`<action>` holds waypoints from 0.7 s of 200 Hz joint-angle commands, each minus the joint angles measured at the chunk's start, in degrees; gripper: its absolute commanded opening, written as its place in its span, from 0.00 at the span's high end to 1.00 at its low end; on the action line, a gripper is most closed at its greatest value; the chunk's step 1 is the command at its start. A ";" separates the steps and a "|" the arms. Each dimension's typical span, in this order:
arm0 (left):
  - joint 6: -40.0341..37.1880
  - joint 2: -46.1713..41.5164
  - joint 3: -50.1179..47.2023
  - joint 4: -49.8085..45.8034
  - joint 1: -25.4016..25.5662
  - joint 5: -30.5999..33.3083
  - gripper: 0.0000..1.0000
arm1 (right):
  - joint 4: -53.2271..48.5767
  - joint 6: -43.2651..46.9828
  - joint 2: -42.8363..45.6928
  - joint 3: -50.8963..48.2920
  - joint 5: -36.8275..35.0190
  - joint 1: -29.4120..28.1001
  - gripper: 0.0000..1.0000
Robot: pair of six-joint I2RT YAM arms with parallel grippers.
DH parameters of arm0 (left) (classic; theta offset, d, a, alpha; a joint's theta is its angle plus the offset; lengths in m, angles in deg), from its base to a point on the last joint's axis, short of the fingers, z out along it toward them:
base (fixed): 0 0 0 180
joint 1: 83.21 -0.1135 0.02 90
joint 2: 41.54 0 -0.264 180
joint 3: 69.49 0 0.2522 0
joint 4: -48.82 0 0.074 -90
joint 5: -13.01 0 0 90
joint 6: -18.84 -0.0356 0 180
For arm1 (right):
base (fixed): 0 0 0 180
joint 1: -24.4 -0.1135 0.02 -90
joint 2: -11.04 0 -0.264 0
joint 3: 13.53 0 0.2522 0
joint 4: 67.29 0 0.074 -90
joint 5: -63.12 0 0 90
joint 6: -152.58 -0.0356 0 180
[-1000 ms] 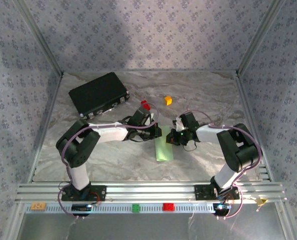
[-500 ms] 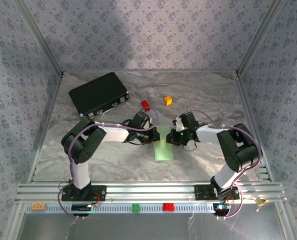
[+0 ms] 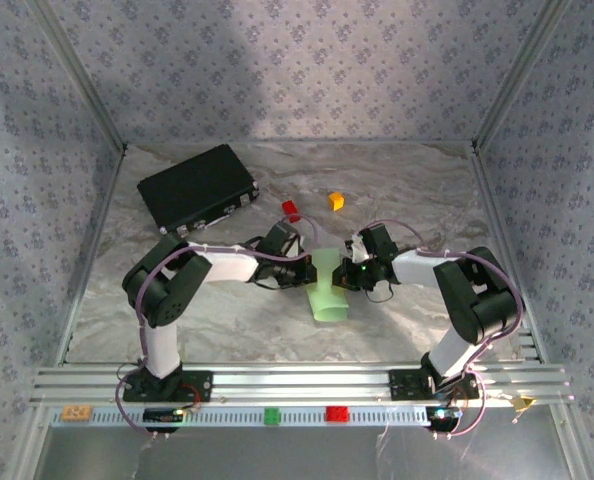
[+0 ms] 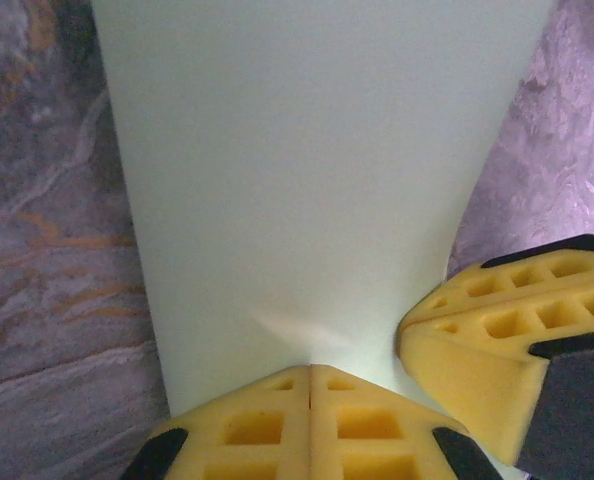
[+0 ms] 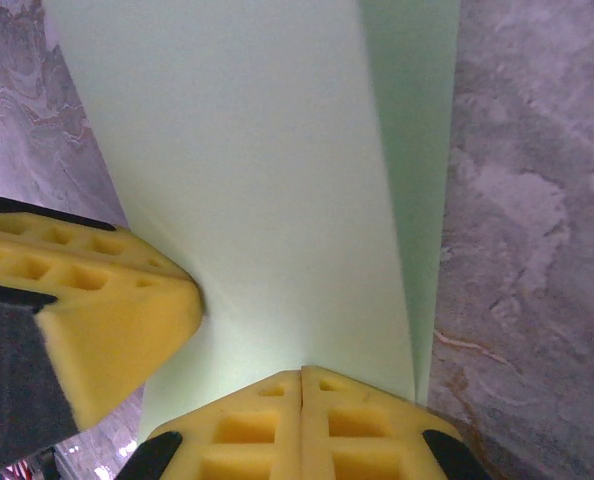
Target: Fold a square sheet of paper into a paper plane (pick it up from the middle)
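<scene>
Green folded paper sheet (image 3: 327, 298) is between your end effectors; left end effector (image 4: 310, 372) and right end effector (image 5: 302, 376) each clench its edge.

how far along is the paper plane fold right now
Done: the paper is already folded into a narrow, layered strip. In hand: the left gripper and right gripper are both shut on it from opposite sides, near its middle. Left: no pointed nose or wings show yet, so the plane shape itself is yet to be made.
</scene>
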 commanded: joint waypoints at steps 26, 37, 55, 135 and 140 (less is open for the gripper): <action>-2.44 2.01 4.88 -3.01 -1.67 -1.00 1.00 | -6.76 0.68 -1.95 -1.59 -5.66 0.06 1.00; -2.40 3.37 4.94 -2.87 -2.13 -1.20 1.00 | -6.74 0.68 -2.08 -1.60 -5.69 0.00 1.00; -2.22 5.15 4.31 -2.30 -2.57 -1.25 1.00 | -6.76 0.68 -2.11 -1.50 -5.74 0.02 1.00; -2.80 4.03 5.70 -3.08 -3.96 -1.91 1.00 | -7.09 0.76 -1.78 -1.70 -5.84 0.04 1.00; -2.82 3.69 5.94 -3.08 -4.07 -2.14 1.00 | -7.05 0.76 -1.83 -1.70 -5.85 0.01 1.00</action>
